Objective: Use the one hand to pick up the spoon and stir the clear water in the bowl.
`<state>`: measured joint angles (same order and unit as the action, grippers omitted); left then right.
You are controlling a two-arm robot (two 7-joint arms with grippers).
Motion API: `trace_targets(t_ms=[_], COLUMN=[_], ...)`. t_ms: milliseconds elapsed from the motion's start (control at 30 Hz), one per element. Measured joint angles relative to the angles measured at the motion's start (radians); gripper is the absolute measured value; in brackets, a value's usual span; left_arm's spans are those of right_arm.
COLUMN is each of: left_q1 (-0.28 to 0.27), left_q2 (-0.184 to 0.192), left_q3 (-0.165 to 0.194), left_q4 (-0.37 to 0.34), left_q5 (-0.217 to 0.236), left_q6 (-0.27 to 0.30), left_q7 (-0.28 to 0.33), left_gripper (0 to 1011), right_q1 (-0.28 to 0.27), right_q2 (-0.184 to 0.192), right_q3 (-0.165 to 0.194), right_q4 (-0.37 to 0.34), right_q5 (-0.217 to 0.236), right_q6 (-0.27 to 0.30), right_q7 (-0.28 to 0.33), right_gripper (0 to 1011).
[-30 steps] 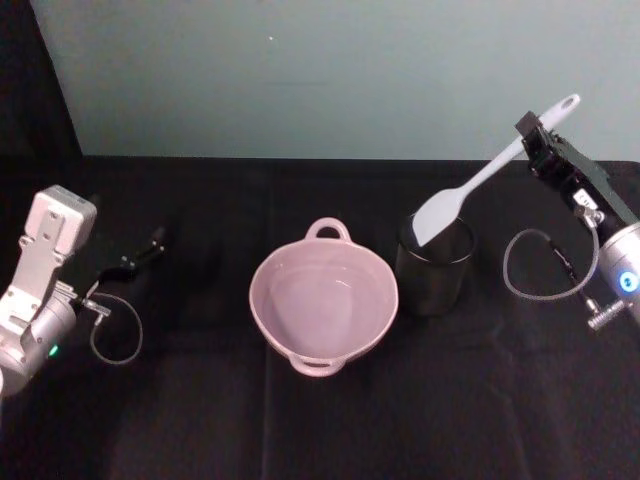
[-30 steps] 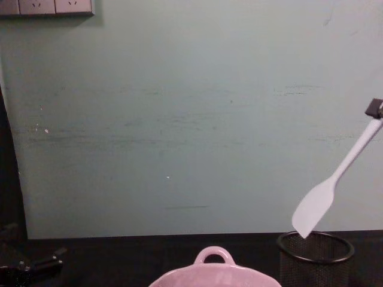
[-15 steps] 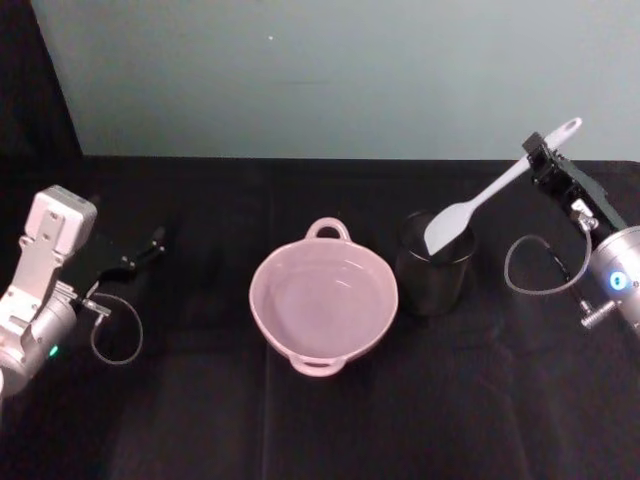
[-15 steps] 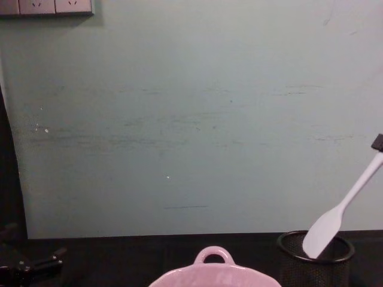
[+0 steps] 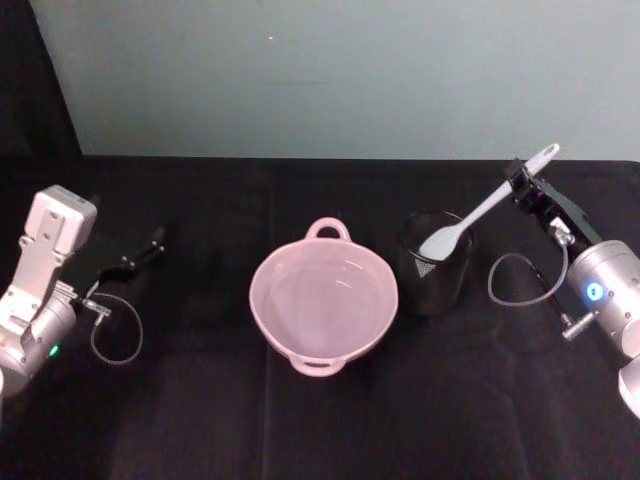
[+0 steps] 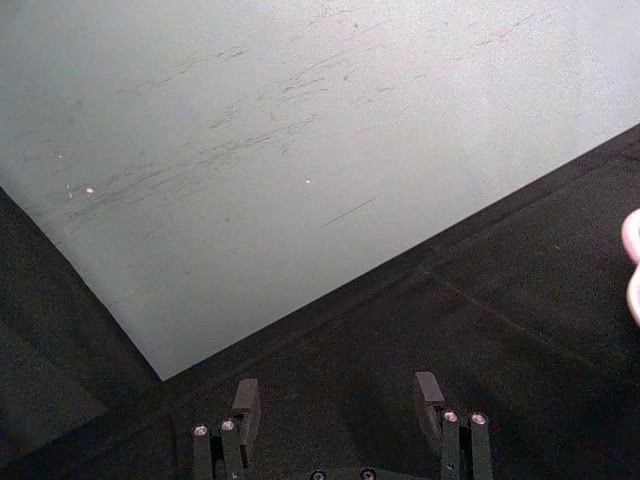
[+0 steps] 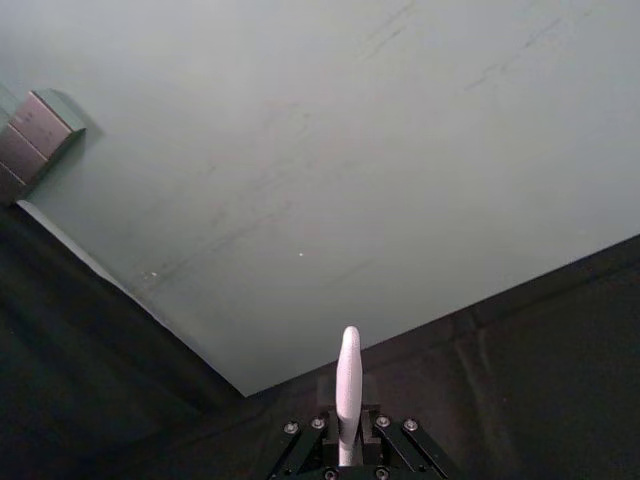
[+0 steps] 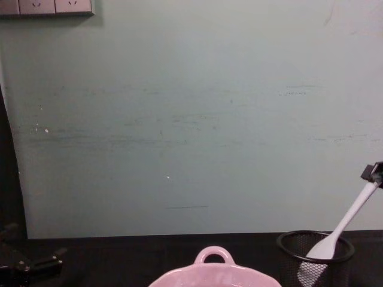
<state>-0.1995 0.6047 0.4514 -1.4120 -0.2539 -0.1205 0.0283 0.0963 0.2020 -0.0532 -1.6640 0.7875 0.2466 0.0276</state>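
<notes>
My right gripper (image 5: pixel 522 183) is shut on the upper handle of the white spoon (image 5: pixel 478 213), at the right side of the table. The spoon slants down to the left, and its flat blade sits inside the black wire-mesh cup (image 5: pixel 436 282). From the chest, the spoon (image 8: pixel 348 222) leans into the cup (image 8: pixel 288 264) under the gripper (image 8: pixel 374 173). In the right wrist view the handle tip (image 7: pixel 347 378) sticks out past the shut gripper (image 7: pixel 347 442). The pale pink bowl (image 5: pixel 256 300) holds clear water, just left of the cup. My left gripper (image 5: pixel 148 247) rests open at the far left.
A pale green wall (image 5: pixel 320 80) closes off the back of the black table. Cable loops hang beside both wrists (image 5: pixel 520 275). A wall socket plate (image 8: pixel 46 6) shows at the upper left. The left wrist view shows open fingers (image 6: pixel 245 400) over bare black cloth.
My right gripper has come down and slightly left with the spoon, lowering its blade from above the mesh cup into it. The left arm and the bowl have not moved.
</notes>
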Motion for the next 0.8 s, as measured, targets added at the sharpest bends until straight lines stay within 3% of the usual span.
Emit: trace_targets(t_ms=[800], left_q1=[0.000], left_q2=[0.000], left_q3=[0.000], left_q4=[0.000], left_q5=[0.000], left_q6=[0.000], left_q7=[0.000], left_gripper=[1011], right_q1=[-0.005], right_q2=[0.020], right_q3=[-0.039], right_q4=[0.036], right_q5=[0.055], right_q6=[-0.007], right_q7=[-0.068], right_gripper=[114])
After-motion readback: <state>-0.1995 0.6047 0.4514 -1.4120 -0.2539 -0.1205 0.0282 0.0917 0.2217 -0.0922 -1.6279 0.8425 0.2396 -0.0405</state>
